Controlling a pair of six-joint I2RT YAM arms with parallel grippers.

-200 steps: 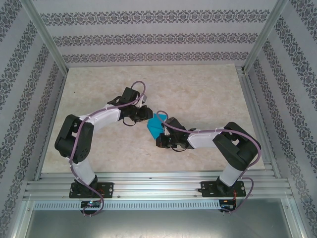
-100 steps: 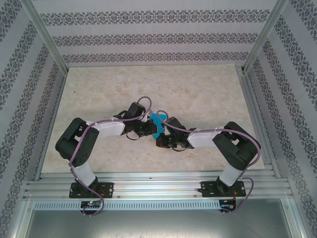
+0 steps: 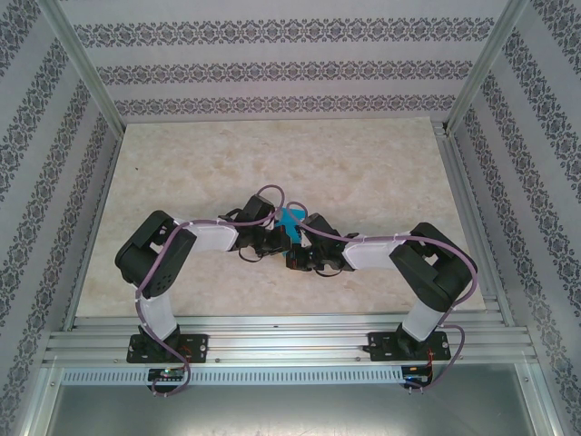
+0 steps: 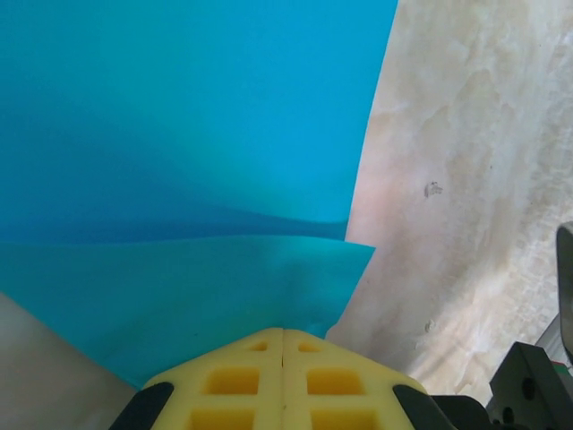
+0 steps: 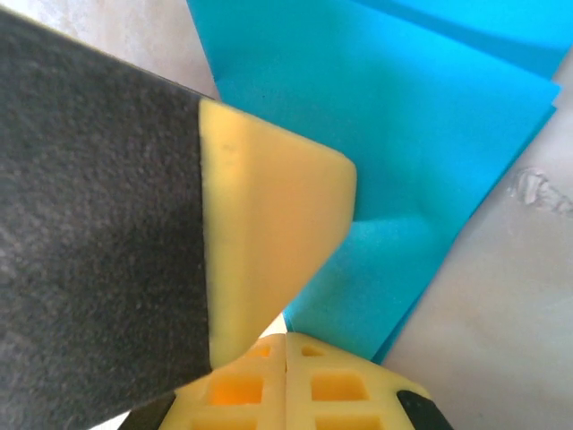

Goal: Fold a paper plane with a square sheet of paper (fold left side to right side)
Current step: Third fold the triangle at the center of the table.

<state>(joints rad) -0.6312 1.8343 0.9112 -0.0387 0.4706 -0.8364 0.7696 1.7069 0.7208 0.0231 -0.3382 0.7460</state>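
The square sheet of paper (image 3: 291, 221), cyan-blue and folded small, lies at mid-table between my two arms. My left gripper (image 3: 280, 232) comes in from the left, shut, with its yellow tips (image 4: 283, 330) down on a raised lower flap of the paper (image 4: 179, 134). My right gripper (image 3: 292, 247) reaches in from the right, also shut, its tips (image 5: 286, 334) at the near corner of the layered paper (image 5: 403, 134). One left finger (image 5: 269, 242) lies across the paper just beyond my right tips. No pointed paper plane shape is visible.
The beige marbled table (image 3: 363, 173) is bounded by aluminium frame posts and patterned walls on three sides. The arm bases stand on the rail at the near edge. Both arms' elbows bulge outward to left and right.
My left arm has swung right toward the paper and its jaws have closed. The visible blue patch has shrunk as the gripper came over it. The right arm has stayed put.
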